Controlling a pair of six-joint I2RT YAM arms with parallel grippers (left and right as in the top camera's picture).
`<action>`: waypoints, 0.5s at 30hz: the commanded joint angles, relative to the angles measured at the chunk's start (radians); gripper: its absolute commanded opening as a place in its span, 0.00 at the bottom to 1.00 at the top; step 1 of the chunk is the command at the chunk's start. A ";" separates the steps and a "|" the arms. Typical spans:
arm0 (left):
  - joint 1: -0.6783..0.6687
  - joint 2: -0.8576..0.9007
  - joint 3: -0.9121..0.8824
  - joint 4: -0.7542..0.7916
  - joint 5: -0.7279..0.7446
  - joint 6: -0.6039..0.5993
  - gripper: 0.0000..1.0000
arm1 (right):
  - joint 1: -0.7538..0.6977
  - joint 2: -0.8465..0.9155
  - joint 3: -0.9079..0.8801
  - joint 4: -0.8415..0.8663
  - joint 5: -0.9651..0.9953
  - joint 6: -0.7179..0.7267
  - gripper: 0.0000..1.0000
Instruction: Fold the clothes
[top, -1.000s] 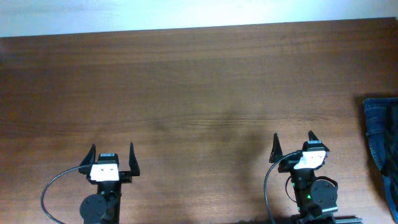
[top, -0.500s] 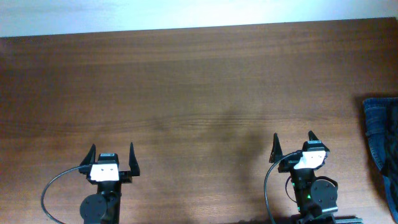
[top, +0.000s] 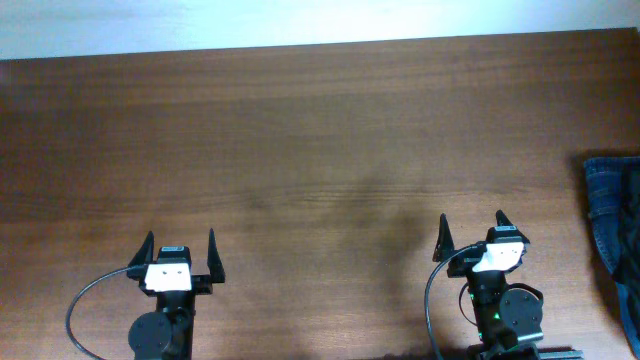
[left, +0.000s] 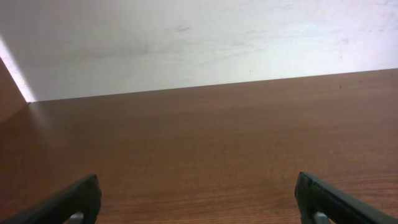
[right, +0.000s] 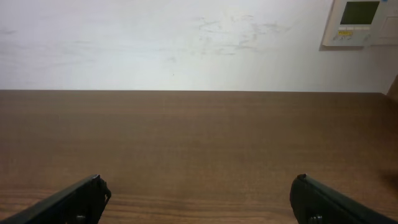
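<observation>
Left gripper (top: 180, 237) and right gripper (top: 471, 218), two black pointed claws, stood spread wide, grasping nothing, at the near edge of one smooth wood-grain table (top: 320, 130). One blue denim garment (top: 610, 215) lay at the right edge. A white wall (right: 186, 43) stood beyond. Where the black T-shirt lay could not be told.

Nothing has visibly changed over the last second. The left gripper (top: 181, 241), at the near left of the table (top: 320, 140), and the right gripper (top: 472, 221), at the near right, sit exactly where they were, with jaws spread just as wide. The blue denim garment (top: 612, 205) at the right edge shows the same outline and folds as before.
</observation>
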 joint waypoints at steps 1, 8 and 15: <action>-0.001 -0.008 -0.006 -0.003 -0.010 0.013 0.99 | -0.005 -0.008 -0.005 -0.009 -0.006 0.004 0.99; -0.001 -0.008 -0.006 -0.003 -0.010 0.013 0.99 | -0.005 -0.008 -0.005 -0.010 -0.024 0.004 0.99; -0.001 -0.008 -0.006 -0.003 -0.010 0.013 0.99 | -0.005 -0.008 -0.005 -0.010 -0.031 0.051 0.99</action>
